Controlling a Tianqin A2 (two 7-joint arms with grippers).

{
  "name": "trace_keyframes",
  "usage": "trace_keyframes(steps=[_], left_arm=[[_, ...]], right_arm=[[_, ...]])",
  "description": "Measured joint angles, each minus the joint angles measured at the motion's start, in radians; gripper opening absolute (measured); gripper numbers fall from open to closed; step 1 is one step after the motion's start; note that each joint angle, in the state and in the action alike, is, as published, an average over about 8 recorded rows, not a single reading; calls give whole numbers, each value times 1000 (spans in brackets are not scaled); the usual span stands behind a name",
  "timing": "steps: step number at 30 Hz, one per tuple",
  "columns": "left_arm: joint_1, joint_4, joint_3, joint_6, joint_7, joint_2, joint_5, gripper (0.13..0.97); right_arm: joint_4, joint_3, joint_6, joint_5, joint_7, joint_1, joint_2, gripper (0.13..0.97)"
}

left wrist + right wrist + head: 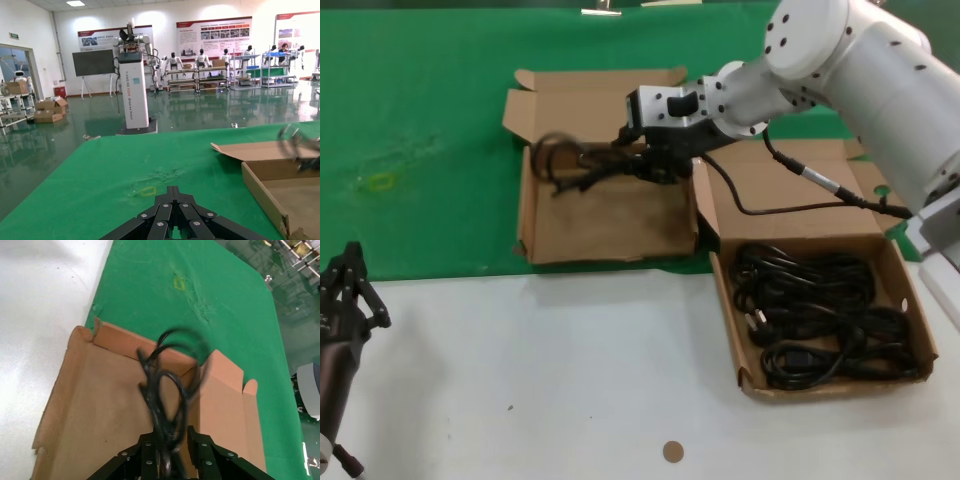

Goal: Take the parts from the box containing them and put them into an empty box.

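My right gripper point(620, 160) is opening to release a looped black power cord point(565, 160) above the floor of the empty box point(610, 225), near its back left part. In the right wrist view the cord point(165, 390) hangs blurred between the fingers of my right gripper point(170, 440), over the bare box floor point(100, 405). The box containing the parts point(728, 310) lies at the right with several coiled cords point(820, 310) inside. My left gripper point(350, 275) is parked at the table's near left, shut and empty point(173, 189).
Both boxes lie where the green mat point(420, 120) meets the white table point(540, 370), lids folded back. The right arm's cable point(800, 200) crosses the right box's lid. A small brown disc point(672, 452) lies on the white table at the front.
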Motion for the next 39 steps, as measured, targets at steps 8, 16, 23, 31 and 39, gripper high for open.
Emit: trace_keyframes(steps=[8,16,23,31,39], left_arm=[[0,0,0,0,0,0,0,144],[0,0,0,0,0,0,0,144],[0,0,0,0,0,0,0,151],[0,0,0,0,0,0,0,188],[0,0,0,0,0,0,0,278]], right_arm=[[-55,13,20,23,-43,16,-16,299],[-64,14,24,26,-49,19,-19,415],[-32,29,45,41,-42,-17,-13,585],[84,83,118,95,-12,-140,9,684],[223,147,206,159,23,-288,35,830]])
